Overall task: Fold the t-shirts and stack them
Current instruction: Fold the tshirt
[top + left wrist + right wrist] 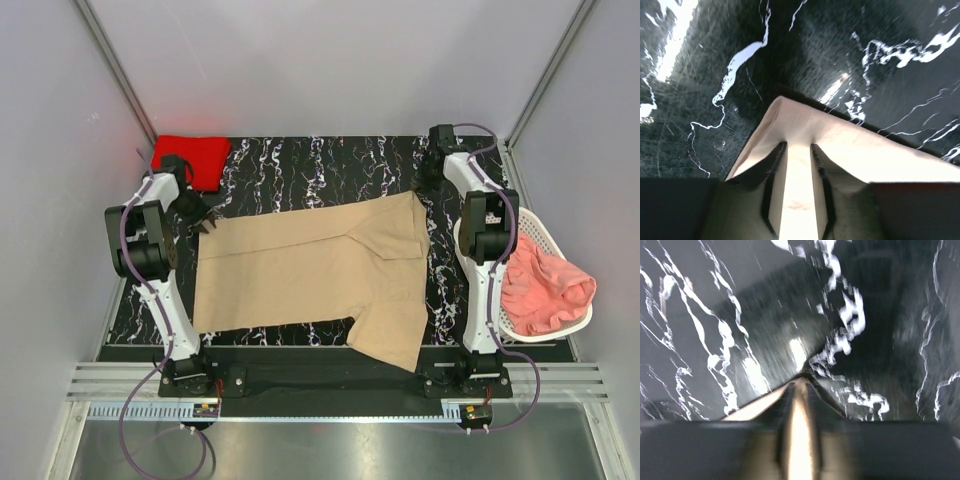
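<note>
The tan t-shirt (310,270) lies across the middle of the dark marbled worktop (320,165), its far side already folded in over the body and one sleeve trailing off its near side. That suits a next fold, since there are no bunches to trap.

The left gripper (200,218) is at the shirt's far left corner. In the left wrist view its two fingers (774,167) stand either side of a strip of tan cloth just behind the corner tip. It is opening to let go of the fabric, with the corner poking out past the fingertips.

The right gripper (428,188) is at the shirt's far right corner. Its wrist view is blurred, but the fingers sit close together with a thin sliver of tan between them, and it is starting to let go of the hem there too.

Letting go of both far corners leaves that edge lying on the worktop. My guess is the far side was carried over the shirt as one straight line (a single pinch would have let the other end sag).

The red t-shirt (190,158) sits folded beyond the tan shirt's far left corner, probably the start of the stack. The pink t-shirt (545,285) waits crumpled in the white basket (530,222) off the tan shirt's right side, clear of the folding area.
</note>
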Controlling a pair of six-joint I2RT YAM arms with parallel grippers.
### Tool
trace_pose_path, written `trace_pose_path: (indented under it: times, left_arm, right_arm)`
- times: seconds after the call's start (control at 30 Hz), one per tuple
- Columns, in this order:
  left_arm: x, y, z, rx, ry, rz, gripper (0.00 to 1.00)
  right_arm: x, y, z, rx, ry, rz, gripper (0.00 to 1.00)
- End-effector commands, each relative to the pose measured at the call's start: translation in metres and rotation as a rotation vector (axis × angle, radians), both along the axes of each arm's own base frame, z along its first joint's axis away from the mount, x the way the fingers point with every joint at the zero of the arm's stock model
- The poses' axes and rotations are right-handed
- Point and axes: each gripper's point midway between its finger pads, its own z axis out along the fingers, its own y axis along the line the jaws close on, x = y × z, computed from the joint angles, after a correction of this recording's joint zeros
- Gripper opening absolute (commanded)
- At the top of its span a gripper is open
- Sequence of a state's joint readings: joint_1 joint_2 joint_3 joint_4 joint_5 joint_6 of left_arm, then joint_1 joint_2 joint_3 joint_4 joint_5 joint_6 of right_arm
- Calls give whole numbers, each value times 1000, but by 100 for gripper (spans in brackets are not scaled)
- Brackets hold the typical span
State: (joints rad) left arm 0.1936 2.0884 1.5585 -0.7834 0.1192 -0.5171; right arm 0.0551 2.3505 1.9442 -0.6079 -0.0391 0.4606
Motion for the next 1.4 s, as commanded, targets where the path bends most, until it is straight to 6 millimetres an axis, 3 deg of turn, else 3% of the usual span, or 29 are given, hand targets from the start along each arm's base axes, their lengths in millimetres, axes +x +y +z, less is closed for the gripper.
trace_pose_path:
  times: [0.0,0.03,0.1,0.13,0.17,0.2,0.23,0.27,0.3,0.33,0.37,0.4,0.43,0.47,0.5,0.53,0.57,0.6,0.67,0.8,0.97,1.2,1.3,1.37]
  left_arm:
    - [17,8,32,46,-89,12,35]
    - [14,6,37,42,-94,12,37]
    - [5,1,56,37,-125,4,43]
    - [1,0,62,37,-134,2,45]
    - [-3,-2,70,42,-151,-4,47]
    - [-9,-5,87,47,-191,-10,47]
    - [-19,-9,85,40,-190,-16,48]
    - [-25,-16,88,17,-203,-30,48]
    - [-31,-23,91,-2,-211,-40,48]
    - [-43,-30,95,-21,-218,-52,48]
    - [-49,-37,97,-39,-219,-66,48]
    - [-56,-50,100,-65,-226,-99,48]
    - [-64,-57,109,-65,-252,-115,48]
    - [-78,-63,102,-74,-237,-127,48]
    - [-82,-73,102,-84,-259,-152,48]
    - [-88,-78,109,-84,-291,-163,48]
    - [-101,-81,98,-94,-267,-167,48]
    - [-104,-86,96,-103,-275,-181,48]
    - [-110,-88,94,-109,-291,-195,48]
    - [-120,-86,93,-94,-258,-224,46]
    - [-127,-84,100,-74,-288,-239,46]
    - [-126,-86,91,-87,-250,-243,45]
    - [-124,-81,94,-62,-252,-246,45]
    - [-122,-80,94,-56,-250,-250,45]
  right_arm:
    - [17,-9,24,-50,-30,14,33]
    - [21,-10,38,-50,-44,14,40]
    - [7,-17,55,-104,-9,-16,55]
    - [-1,-18,60,-108,5,-25,57]
    - [-11,-16,82,-125,-7,-26,59]
    - [-23,-16,84,-144,13,-17,61]
    - [-31,-13,92,-162,13,-8,62]
    - [-44,-6,116,-177,-12,10,62]
    - [-53,2,123,-179,-15,37,63]
    - [-70,10,116,-189,18,78,62]
    - [-85,22,137,-178,-12,114,61]
    - [-100,51,142,-176,-20,191,59]
    - [-120,63,130,-183,14,252,57]
    - [-131,81,145,-164,-43,307,55]
    - [-155,98,125,-171,0,377,53]
    - [-164,104,122,-167,-4,400,50]
    - [-170,111,126,-145,-34,414,49]
    - [-184,111,110,-137,12,414,47]
    - [-194,117,103,-108,21,432,45]
    - [-214,117,68,-146,117,471,49]
    - [-213,121,36,-206,192,495,53]
    - [-197,119,15,-299,214,480,53]
    - [-190,114,13,-336,203,454,44]
    - [-183,109,16,-369,180,432,31]
